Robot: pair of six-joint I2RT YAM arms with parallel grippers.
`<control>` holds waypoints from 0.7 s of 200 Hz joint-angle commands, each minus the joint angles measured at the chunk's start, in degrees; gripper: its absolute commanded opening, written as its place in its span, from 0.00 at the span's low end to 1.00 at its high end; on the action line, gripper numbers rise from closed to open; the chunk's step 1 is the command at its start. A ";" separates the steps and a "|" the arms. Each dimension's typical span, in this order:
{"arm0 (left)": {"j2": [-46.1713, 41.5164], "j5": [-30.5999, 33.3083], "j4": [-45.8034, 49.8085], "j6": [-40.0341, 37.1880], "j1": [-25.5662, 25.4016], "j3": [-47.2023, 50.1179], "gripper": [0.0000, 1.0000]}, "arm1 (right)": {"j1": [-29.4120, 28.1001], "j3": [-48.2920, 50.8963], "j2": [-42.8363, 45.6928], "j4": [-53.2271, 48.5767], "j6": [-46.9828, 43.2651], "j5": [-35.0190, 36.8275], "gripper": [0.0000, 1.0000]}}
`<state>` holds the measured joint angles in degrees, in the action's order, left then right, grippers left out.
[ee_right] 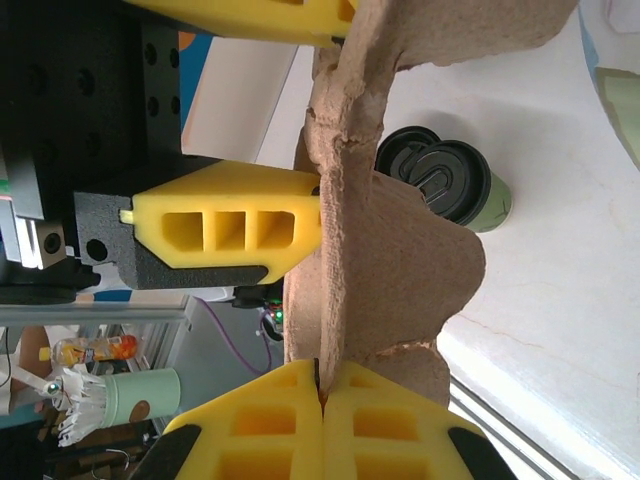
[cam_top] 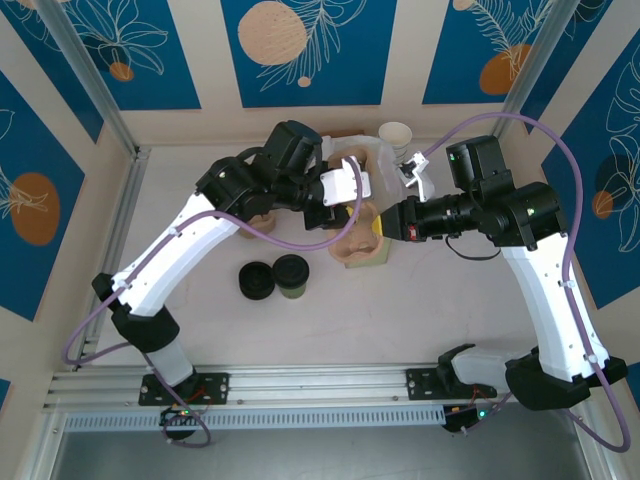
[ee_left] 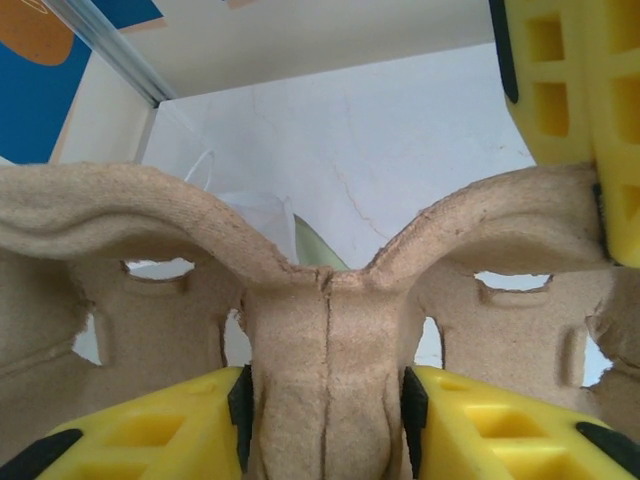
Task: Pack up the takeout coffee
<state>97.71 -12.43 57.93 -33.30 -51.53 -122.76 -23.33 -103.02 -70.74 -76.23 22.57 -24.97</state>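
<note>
Pulp carrier (cam_top: 360, 250) held by both claws; left gripper (ee_left: 328, 415) pinches its centre ridge, right gripper (ee_right: 320, 395) nipped on its rim; takeout coffee (cam_top: 292, 277) stands upright just beside lid stack (cam_top: 256, 281), apart from carrier; prob light, thin-walled, crushable; grip mid-body, gently, not lid.

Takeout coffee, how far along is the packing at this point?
Done: the takeout coffee has its lid on. It stands on the table beside the stack of black lids, apart from the carrier. In hand: the left gripper clamps the centre ridge of the pulp cup carrier, and the right gripper pinches its edge. Left: seating the coffee in a carrier pocket.
</note>
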 commanded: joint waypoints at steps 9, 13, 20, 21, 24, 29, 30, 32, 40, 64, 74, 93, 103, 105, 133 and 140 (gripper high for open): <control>0.90 -0.93 -0.08 0.25 -0.42 -1.90 0.36 | 0.75 0.76 0.59 -1.03 -1.23 -1.10 0.00; 0.98 -0.81 -0.16 0.22 -0.46 -1.95 0.36 | 0.98 0.80 0.68 -0.96 -1.24 -1.13 0.00; 1.07 -0.56 -0.34 0.46 -0.45 -1.97 0.36 | 1.49 1.04 0.98 -0.74 -1.18 -1.21 0.05; 1.12 -0.53 -0.35 0.49 -0.48 -2.01 0.36 | 1.60 1.05 1.06 -0.66 -1.20 -1.21 0.06; 1.14 -0.43 -0.43 0.58 -0.42 -1.97 0.36 | 1.85 1.14 1.23 -0.51 -1.13 -1.33 0.08; 1.16 -0.26 -0.60 0.89 -0.43 -2.03 0.35 | 2.39 1.45 1.58 -0.18 -0.96 -1.43 0.12; 1.21 -0.20 -0.62 0.92 -0.47 -2.08 0.35 | 2.53 1.52 1.66 -0.12 -0.91 -1.50 0.13; 1.18 -0.11 -0.67 0.99 -0.43 -2.05 0.35 | 2.64 1.58 1.83 0.03 -0.81 -1.66 0.14; 1.20 0.09 -1.00 1.51 -0.42 -2.14 0.35 | 3.71 2.01 2.38 0.57 -0.78 -2.15 0.19; 1.26 0.37 -1.81 3.04 -0.13 -2.22 0.35 | 6.83 1.96 3.83 0.53 -1.34 -2.58 0.35; 1.44 0.51 -2.08 3.53 0.09 -2.23 0.35 | 8.75 1.39 4.39 0.08 -2.05 -1.88 0.41; 1.69 0.38 -2.38 4.58 0.63 -2.41 0.35 | 12.95 1.32 5.67 0.34 -3.42 0.65 0.45; 2.02 0.39 -2.39 4.93 1.00 -2.74 0.35 | 15.46 1.92 6.17 1.29 -3.91 3.41 0.46; 2.06 0.43 -2.38 4.98 1.13 -2.83 0.35 | 15.89 2.14 6.21 1.55 -4.02 4.07 0.46; 2.34 1.17 -3.47 7.25 2.45 -3.54 0.35 | 19.55 7.38 5.76 9.00 -4.06 13.97 0.46; 2.31 1.94 -4.45 8.56 2.81 -3.45 0.36 | 19.93 8.75 5.24 11.45 -4.02 14.90 0.46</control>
<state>99.61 -11.88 56.21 -28.53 -50.22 -124.22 -5.19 -98.45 -63.99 -72.12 19.73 -17.85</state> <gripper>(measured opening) 0.354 0.457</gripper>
